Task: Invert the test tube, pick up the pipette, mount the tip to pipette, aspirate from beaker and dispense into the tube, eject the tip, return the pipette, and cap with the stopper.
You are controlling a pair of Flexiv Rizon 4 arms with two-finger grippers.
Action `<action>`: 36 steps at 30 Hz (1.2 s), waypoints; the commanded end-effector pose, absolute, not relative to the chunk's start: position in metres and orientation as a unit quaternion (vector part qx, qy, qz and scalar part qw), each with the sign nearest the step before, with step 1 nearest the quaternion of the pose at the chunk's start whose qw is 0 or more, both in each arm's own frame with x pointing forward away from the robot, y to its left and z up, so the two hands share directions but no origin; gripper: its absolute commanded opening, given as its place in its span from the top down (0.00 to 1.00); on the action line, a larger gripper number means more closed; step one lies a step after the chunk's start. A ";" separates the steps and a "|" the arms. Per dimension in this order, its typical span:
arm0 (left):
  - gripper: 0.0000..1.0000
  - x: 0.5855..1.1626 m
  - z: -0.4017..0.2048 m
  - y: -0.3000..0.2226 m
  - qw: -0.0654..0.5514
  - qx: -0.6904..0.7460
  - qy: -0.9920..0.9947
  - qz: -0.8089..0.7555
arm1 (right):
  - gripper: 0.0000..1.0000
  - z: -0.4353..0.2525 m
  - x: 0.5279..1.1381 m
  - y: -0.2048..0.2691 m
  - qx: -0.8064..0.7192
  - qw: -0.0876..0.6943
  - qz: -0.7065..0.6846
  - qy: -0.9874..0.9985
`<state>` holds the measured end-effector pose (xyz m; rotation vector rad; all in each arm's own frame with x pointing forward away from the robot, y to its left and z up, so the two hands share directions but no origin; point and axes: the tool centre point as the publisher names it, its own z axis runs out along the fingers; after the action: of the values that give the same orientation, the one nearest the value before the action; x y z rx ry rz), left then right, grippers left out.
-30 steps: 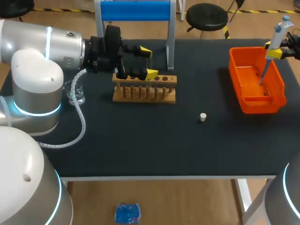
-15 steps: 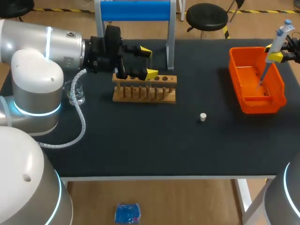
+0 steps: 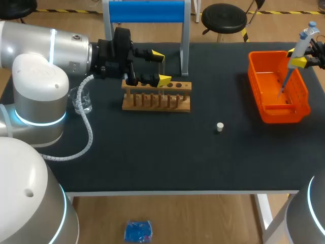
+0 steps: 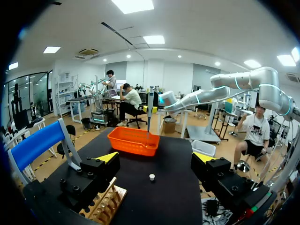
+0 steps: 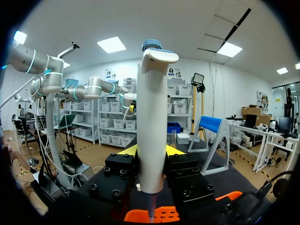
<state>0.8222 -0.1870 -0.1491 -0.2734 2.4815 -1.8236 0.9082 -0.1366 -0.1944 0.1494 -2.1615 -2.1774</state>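
Black cloth covers the table (image 3: 152,152), and across it the silver left arm comes in from the upper left of the head view, its left gripper (image 3: 160,67) open above the middle of the wooden peg rack (image 3: 157,99). At the right edge sits the orange plastic basket (image 3: 284,113), and over it the right gripper (image 3: 299,58) is clamped on the white pipette with a blue cap (image 3: 299,48), whose thin lower end hangs inside the basket. A clear glass beaker (image 3: 83,99) stands at the left; the small white stopper (image 3: 220,127) lies alone below centre. I judge the risk to be the pipette's end catching the basket wall and twisting in the grip, should the arm travel sideways before lifting. The right wrist view shows both fingers pressing the pipette (image 5: 151,131); the left wrist view alone proves nothing sits between the left gripper (image 4: 155,157) fingers. The head view lets me make out the test tube.
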 end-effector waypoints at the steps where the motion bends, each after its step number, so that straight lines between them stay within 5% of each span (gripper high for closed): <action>1: 0.00 0.821 -0.149 -0.187 0.026 -0.089 0.802 -0.590 | 1.00 -0.195 0.909 -0.138 0.050 0.036 -0.708 -0.703; 25: 0.00 0.821 -0.149 -0.187 0.026 -0.089 0.802 -0.590 | 1.00 -0.195 0.909 -0.138 0.050 0.036 -0.708 -0.703; 36: 0.00 0.851 -0.106 -0.255 0.032 -0.139 0.804 -0.577 | 1.00 -0.195 0.909 -0.138 0.050 0.036 -0.708 -0.703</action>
<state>0.8365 -0.2158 -0.1122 -0.4084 2.4436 -1.8275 0.9084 -0.1366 -0.1944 0.1494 -2.1614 -2.1774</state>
